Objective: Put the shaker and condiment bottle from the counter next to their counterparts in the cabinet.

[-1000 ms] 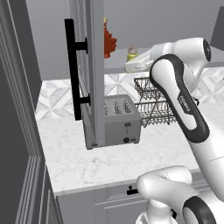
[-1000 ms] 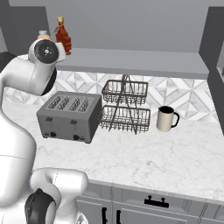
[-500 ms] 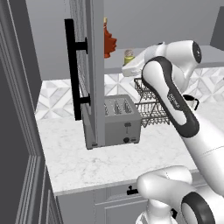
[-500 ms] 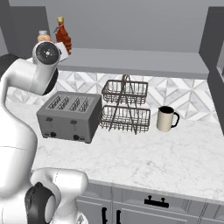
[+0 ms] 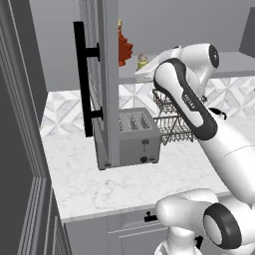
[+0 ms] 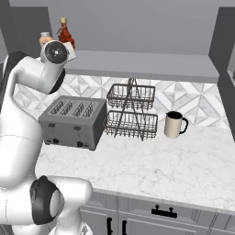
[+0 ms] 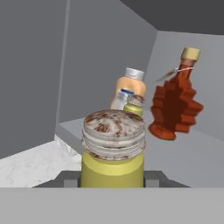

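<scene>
In the hand view my gripper [image 7: 113, 178] is shut on the shaker [image 7: 113, 144], a yellow cylinder with a mottled silvery-tan cap, held upright just above the cabinet shelf [image 7: 192, 159]. Right behind it stand a second small yellow shaker [image 7: 134, 105] and a peach bottle [image 7: 130, 83] with a silver cap. To their right on the shelf is the condiment bottle [image 7: 175, 107], red and maple-leaf shaped. From the left base view the held shaker [image 5: 143, 62] sits right of the condiment bottle [image 5: 123, 49], beside the open cabinet door [image 5: 107, 79].
On the counter [image 6: 174, 165] stand a grey toaster [image 6: 73, 120], a two-tier wire rack [image 6: 131, 112] and a cream mug [image 6: 173, 124]. The open door's black bar handle [image 5: 79, 74] juts out left of the arm. Grey drawers run below the counter.
The hand has carried the shaker leftward along the shelf, closer to the red bottle. The grip has stayed the same.
</scene>
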Controlling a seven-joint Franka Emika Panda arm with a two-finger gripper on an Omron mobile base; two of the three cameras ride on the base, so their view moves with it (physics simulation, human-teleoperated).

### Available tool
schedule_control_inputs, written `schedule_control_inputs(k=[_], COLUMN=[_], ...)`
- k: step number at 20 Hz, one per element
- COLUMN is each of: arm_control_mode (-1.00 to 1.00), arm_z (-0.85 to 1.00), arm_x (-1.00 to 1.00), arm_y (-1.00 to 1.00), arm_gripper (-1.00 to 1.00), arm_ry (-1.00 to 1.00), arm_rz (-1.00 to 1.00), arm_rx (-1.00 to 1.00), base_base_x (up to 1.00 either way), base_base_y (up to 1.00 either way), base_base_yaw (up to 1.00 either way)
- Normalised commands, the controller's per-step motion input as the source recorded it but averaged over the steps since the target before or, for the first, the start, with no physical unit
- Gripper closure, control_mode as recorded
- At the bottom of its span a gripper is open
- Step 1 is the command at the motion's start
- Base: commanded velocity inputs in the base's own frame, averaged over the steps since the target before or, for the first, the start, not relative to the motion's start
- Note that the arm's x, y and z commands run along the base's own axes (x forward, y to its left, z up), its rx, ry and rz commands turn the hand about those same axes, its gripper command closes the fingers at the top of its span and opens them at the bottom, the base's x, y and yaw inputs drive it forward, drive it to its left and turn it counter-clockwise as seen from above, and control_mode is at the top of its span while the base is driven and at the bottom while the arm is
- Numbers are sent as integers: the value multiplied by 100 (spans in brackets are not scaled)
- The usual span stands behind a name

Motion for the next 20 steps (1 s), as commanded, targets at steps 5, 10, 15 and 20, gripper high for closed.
schedule_control_inputs(k=[5, 10, 15, 20], arm_control_mode=[-100, -100, -100, -100], arm_z=[0, 0, 0, 0], arm_x=[54, 36, 9, 0], arm_y=[0, 1, 11, 16], arm_gripper=[100, 100, 100, 100], arm_ry=[0, 0, 0, 0], arm_rz=[0, 0, 0, 0], arm_rx=[0, 2, 0, 0], base_base_x=[0, 0, 0, 0], base_base_y=[0, 0, 0, 0], base_base_yaw=[0, 0, 0, 0])
